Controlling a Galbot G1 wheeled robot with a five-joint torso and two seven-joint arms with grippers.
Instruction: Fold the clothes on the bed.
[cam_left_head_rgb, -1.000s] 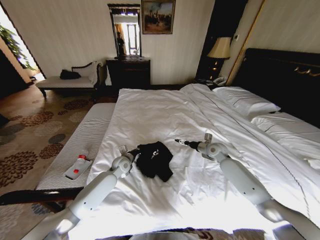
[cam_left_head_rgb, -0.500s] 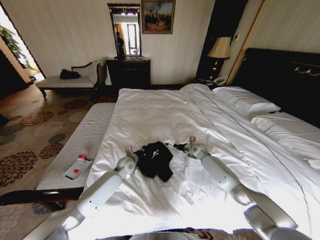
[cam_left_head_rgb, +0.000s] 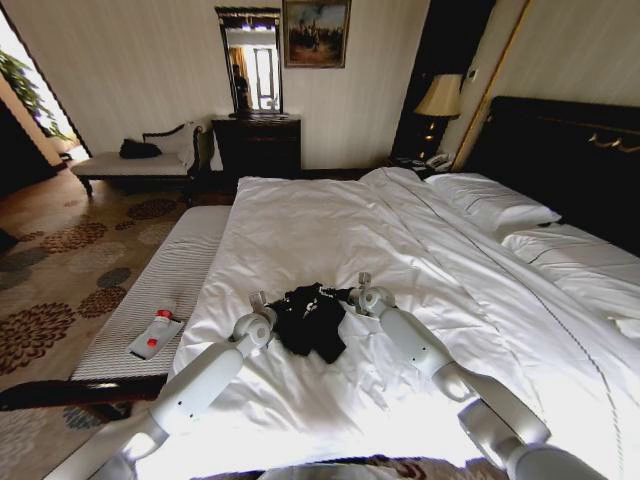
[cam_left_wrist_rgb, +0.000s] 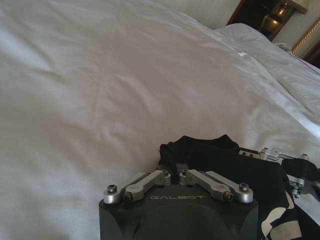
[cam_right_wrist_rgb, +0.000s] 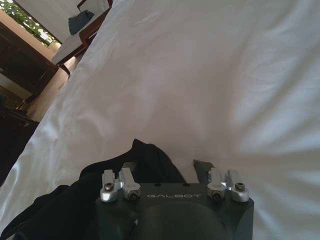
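Note:
The clothes (cam_left_head_rgb: 312, 322), a black T-shirt with a little white lettering, lie bunched in a heap on the white bed (cam_left_head_rgb: 330, 220) near its foot. My left gripper (cam_left_head_rgb: 278, 316) sits at the heap's left edge, shut on a fold of the clothes (cam_left_wrist_rgb: 225, 165), which rises around the left gripper (cam_left_wrist_rgb: 172, 162). At the heap's upper right edge is my right gripper (cam_left_head_rgb: 338, 296), standing open. In the right wrist view the right gripper (cam_right_wrist_rgb: 166, 166) straddles the edge of the clothes (cam_right_wrist_rgb: 75, 200), with one finger over black fabric and the other over white duvet.
A grey striped bench (cam_left_head_rgb: 170, 280) runs along the bed's left side with a red-and-white packet (cam_left_head_rgb: 155, 337) on it. Pillows (cam_left_head_rgb: 490, 200) and a dark headboard (cam_left_head_rgb: 570, 150) are at the right. The white duvet stretches wide beyond the heap.
My right gripper has swung left across the duvet and now reaches the shirt's right edge. The left gripper has edged right a little with its fold, and the shirt is slightly more bunched.

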